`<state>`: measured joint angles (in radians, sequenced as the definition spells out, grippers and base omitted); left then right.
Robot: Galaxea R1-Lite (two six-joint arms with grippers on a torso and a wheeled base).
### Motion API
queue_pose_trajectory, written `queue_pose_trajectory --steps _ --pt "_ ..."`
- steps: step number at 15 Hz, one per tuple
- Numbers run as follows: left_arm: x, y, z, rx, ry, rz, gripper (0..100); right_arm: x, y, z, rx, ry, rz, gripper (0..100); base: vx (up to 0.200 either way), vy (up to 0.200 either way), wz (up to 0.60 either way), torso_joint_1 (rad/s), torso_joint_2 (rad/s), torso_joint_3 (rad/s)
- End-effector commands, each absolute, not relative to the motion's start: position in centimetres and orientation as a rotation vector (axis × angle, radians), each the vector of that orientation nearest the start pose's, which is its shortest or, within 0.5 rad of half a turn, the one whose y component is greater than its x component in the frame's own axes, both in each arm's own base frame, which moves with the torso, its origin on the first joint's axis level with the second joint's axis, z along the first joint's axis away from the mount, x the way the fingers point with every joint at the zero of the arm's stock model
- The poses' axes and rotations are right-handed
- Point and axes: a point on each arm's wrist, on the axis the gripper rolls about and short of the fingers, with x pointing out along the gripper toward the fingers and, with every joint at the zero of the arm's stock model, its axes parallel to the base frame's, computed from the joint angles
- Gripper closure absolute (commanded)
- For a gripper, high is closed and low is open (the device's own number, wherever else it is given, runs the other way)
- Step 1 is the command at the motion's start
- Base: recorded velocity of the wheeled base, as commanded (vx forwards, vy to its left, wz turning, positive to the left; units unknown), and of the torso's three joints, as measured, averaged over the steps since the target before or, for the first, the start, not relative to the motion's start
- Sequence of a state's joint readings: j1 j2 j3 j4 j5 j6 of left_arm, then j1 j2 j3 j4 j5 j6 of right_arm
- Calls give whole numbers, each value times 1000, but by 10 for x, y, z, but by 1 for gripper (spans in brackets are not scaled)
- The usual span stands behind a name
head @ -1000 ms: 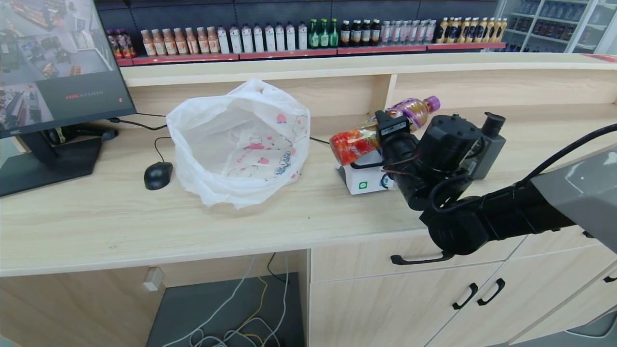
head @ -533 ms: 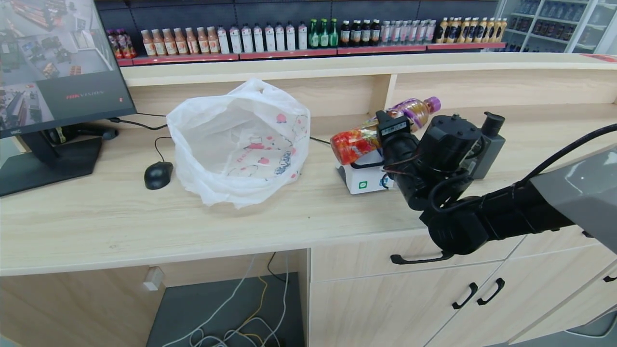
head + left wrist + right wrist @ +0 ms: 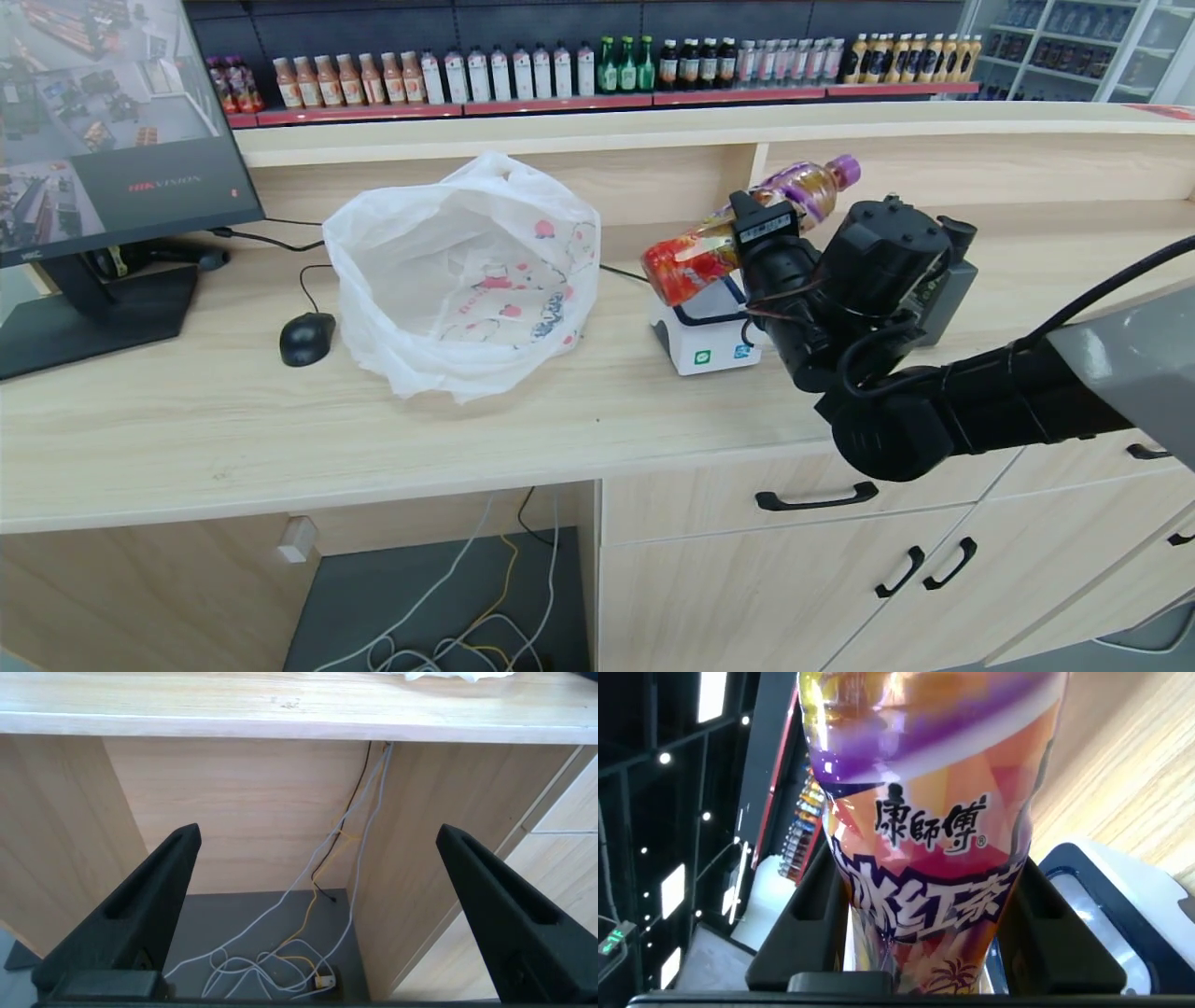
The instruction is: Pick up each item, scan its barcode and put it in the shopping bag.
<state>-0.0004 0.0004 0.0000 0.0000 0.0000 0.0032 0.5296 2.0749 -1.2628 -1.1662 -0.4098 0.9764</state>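
Holding the bottle clamped in our right jaws just above the scanner, right of frame centre, we judge rolling its barcode toward the window best; left jaws gape empty.

Cut off by the left edge: the monitor. Hidden behind the right gripper and its wrist: the middle of the drink bottle, the rear of the scanner box, most of a dark grey device. Too small to read: labels on the shelf bottles. Cropped at both ends in the right wrist view: that drink bottle.
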Motion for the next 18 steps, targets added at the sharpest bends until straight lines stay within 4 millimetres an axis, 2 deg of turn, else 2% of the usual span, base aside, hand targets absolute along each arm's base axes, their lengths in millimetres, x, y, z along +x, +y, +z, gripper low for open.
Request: queue_pose_trajectory --steps 1,4,6,9,12,15,18 --pt "-23 0 75 3 0 0 0 354 199 237 1125 -263 281 100 0 0 0 0 0 0" --pt "-23 0 75 3 0 0 0 343 200 246 1046 -286 272 100 0 0 0 0 0 0" --pt "-23 0 75 3 0 0 0 335 209 248 967 -293 262 100 0 0 0 0 0 0" --pt "-23 0 75 3 0 0 0 318 227 255 759 -325 274 100 0 0 0 0 0 0" --pt "-23 0 75 5 0 -2 0 307 235 265 546 -369 274 100 0 0 0 0 0 0" --pt "-23 0 75 6 0 -2 0 285 247 277 347 -455 278 100 0 0 0 0 0 0" --pt "-23 0 75 8 0 -2 0 283 246 279 192 -581 215 100 0 0 0 0 0 0"
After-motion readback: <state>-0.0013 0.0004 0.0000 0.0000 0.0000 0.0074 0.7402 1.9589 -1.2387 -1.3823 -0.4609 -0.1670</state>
